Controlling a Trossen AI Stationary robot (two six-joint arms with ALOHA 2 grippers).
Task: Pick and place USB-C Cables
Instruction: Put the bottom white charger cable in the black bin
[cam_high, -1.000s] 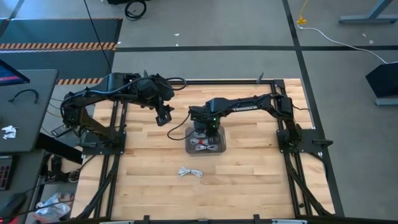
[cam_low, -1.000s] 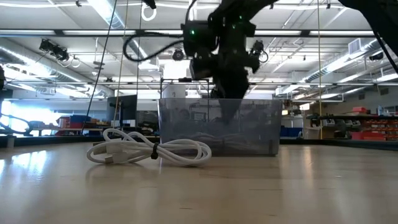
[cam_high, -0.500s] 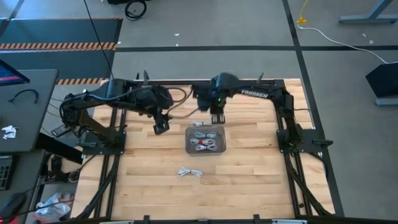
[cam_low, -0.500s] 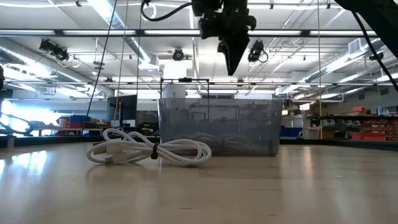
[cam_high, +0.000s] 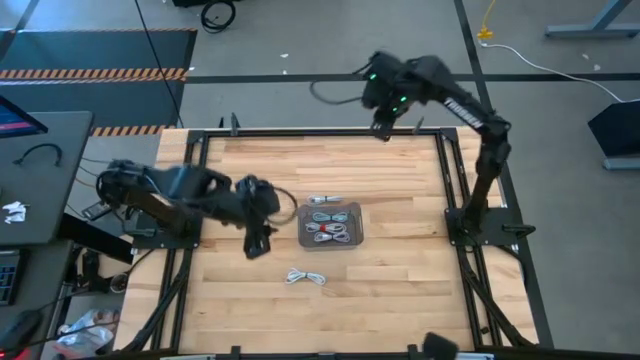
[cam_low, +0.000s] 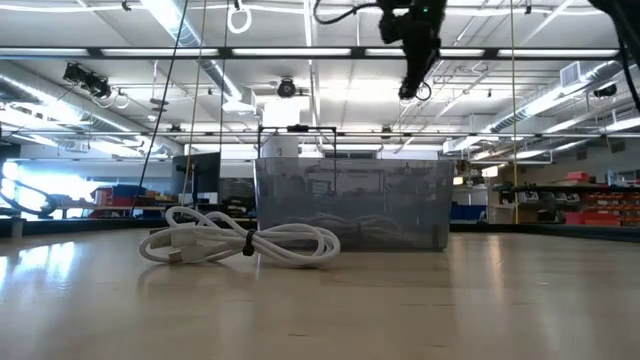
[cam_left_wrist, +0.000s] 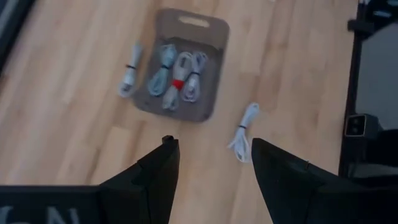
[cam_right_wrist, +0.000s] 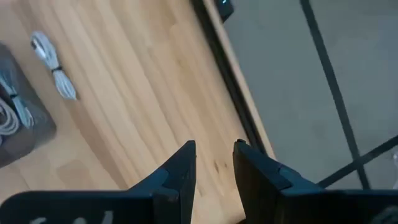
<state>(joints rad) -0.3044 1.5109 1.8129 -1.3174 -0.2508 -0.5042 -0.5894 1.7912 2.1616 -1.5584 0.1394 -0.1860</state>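
Observation:
A grey tray (cam_high: 357, 241) in the middle of the table holds one light blue coiled USB-C cable and two white ones, one with a red bit (cam_left_wrist: 177, 83). A further cable (cam_high: 322, 200) lies on the wood just beyond the tray's far edge, also in the right wrist view (cam_right_wrist: 53, 67). Another cable (cam_high: 307, 277) lies on the near side of the tray and stands in the foreground of the low view (cam_low: 240, 240). My left gripper (cam_high: 255, 240) is open above the table left of the tray. My right gripper (cam_high: 383, 125) hangs high over the table's far edge, open by a narrow gap.
A black frame (cam_high: 300, 131) rims the wooden table. Bare wood lies to the right of the tray (cam_high: 410, 230) and along the near side. A dark desk (cam_high: 40, 170) stands off the table's left.
My right gripper has risen out of the tray and swung high toward the table's far edge. My left gripper has moved toward the near edge and now sits beside the tray's left side. The cables and the tray have stayed where they were.

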